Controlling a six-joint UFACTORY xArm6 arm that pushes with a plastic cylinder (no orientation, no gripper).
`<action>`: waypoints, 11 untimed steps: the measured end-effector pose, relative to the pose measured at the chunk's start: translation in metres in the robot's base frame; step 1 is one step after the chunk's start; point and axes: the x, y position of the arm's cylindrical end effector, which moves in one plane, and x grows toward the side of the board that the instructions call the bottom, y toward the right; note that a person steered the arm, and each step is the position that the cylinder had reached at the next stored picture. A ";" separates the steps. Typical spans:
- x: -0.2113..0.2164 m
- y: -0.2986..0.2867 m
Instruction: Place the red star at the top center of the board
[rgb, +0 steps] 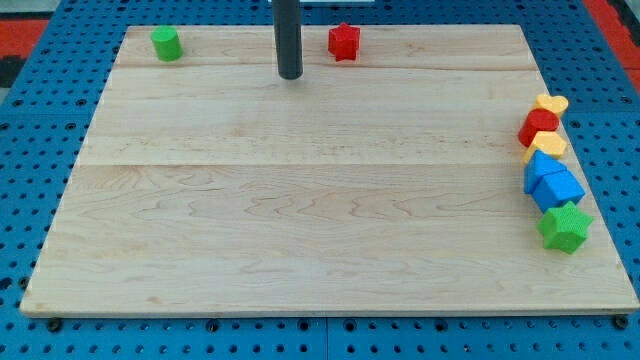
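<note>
The red star (343, 41) sits near the top edge of the wooden board (320, 230), slightly right of centre. My tip (290, 75) is at the lower end of the dark rod, a little to the left of and below the red star, not touching it.
A green cylinder (166, 43) stands at the board's top left. Along the right edge sits a cluster: a yellow heart (551, 103), a red block (538, 125), a yellow block (547, 146), two blue blocks (552, 180) and a green star (565, 227). Blue pegboard surrounds the board.
</note>
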 end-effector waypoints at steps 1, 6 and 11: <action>-0.011 0.069; 0.001 0.118; 0.021 0.139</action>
